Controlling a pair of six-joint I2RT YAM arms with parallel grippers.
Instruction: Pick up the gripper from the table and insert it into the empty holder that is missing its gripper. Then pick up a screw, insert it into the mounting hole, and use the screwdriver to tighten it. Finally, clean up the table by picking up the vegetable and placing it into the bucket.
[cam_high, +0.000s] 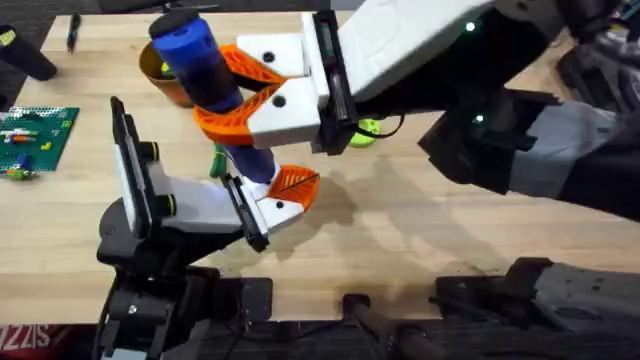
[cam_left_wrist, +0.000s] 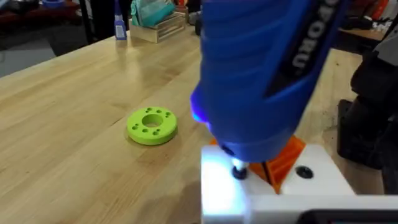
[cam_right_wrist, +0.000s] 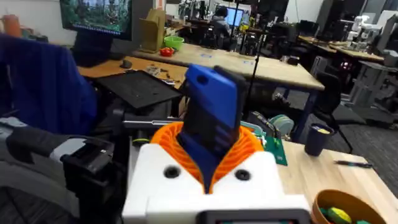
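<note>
Blue and thick-handled, the screwdriver (cam_high: 208, 75) stands nearly upright over the middle of the wooden table (cam_high: 400, 230), clamped between the orange ribbed pads (cam_high: 245, 68) of the right gripper (cam_high: 235, 90) — its 2 fingers closed around the handle. The tool's tip comes down onto the left gripper (cam_high: 285, 195), whose white finger base (cam_high: 275, 210) carries an orange tip (cam_high: 296, 184); in the left wrist view the tip meets a screw head (cam_left_wrist: 238, 171) on that white base. I cannot tell how far the left gripper's fingers are apart. The orange bucket (cam_high: 160, 70) sits just behind the screwdriver, partly hidden by it. A dark-green vegetable piece (cam_high: 215, 162) shows beside the handle, and a bright green ring-shaped disc (cam_left_wrist: 152, 126) lies flat on the wood nearby.
</note>
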